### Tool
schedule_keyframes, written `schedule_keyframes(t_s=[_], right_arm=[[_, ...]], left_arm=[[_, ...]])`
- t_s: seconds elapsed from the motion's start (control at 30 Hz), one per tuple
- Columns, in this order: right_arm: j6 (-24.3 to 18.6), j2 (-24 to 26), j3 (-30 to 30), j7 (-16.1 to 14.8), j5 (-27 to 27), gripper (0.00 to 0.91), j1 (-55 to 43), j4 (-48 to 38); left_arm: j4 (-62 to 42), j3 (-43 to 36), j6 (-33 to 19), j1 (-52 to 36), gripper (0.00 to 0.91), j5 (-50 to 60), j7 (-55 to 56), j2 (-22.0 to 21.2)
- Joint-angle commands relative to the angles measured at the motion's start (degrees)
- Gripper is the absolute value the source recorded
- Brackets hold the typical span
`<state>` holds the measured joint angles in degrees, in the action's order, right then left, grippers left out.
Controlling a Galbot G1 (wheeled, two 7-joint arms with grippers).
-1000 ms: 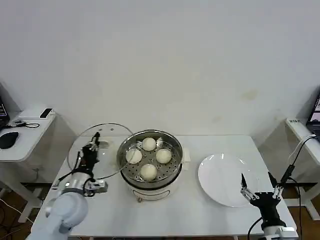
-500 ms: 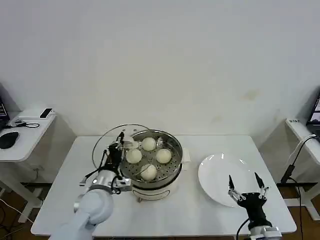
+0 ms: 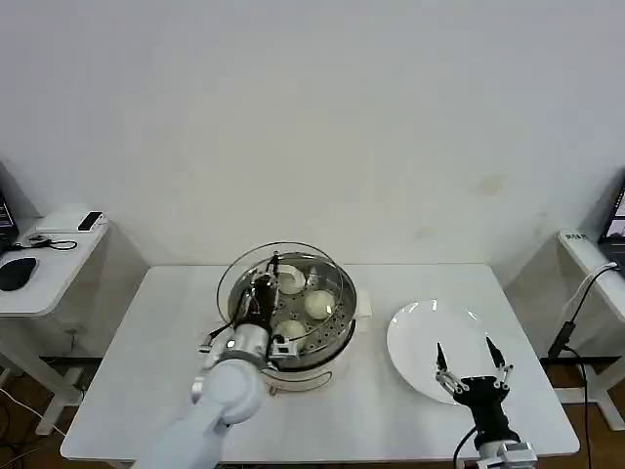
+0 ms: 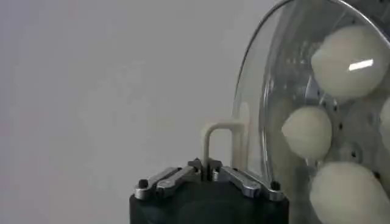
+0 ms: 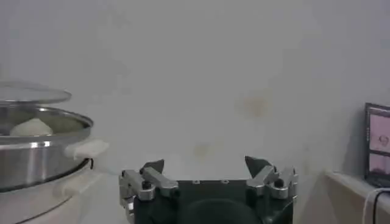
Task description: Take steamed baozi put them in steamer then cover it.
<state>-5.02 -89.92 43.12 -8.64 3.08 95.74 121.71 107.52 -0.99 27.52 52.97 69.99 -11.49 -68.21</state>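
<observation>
The left gripper (image 3: 262,296) is over the left half of the round, shiny stainless-steel steamer (image 3: 293,315), its fingers (image 4: 186,175) closed on the pale cream loop handle of the round clear glass cover (image 3: 276,288). The cover has a thin metal rim and is carried above the pot, offset toward the pot's left side, so the pot's right edge remains uncovered. In the left wrist view the handle stands upright between the closed fingers and the glass dome curves away beside it.

The steamer stands near the centre of the white rectangular table (image 3: 127,381). It has a perforated metal tray inside, small white side handles and a white base. On the tray lie the steamed baozi (image 3: 318,304): smooth, round, cream-white buns. Three are seen in the head view; the gripper hides part of the tray.

Right of the steamer, well apart from it, lies one flat, glossy white round plate (image 3: 430,342). The right gripper (image 3: 473,366) hangs at the plate's near edge, fingers spread wide and holding nothing.
</observation>
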Motion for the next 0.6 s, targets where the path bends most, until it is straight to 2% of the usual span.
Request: schedule_keyframes(t_s=[0.03,0.6], right_arm=[[-0.1,-0.2,-0.7,0.0,0.7,0.907,-0.4,-0.9],[0.1,-0.3,-2.0,0.0,1.2,0.907,-0.5,-0.9]], left_arm=[[-4.7,-3.1,0.4,-2.6,0.0,3.6,-1.2,-4.3],[-3.8,-2.1,0.0,-0.2,0.0,4.5,-1.7,-3.7]])
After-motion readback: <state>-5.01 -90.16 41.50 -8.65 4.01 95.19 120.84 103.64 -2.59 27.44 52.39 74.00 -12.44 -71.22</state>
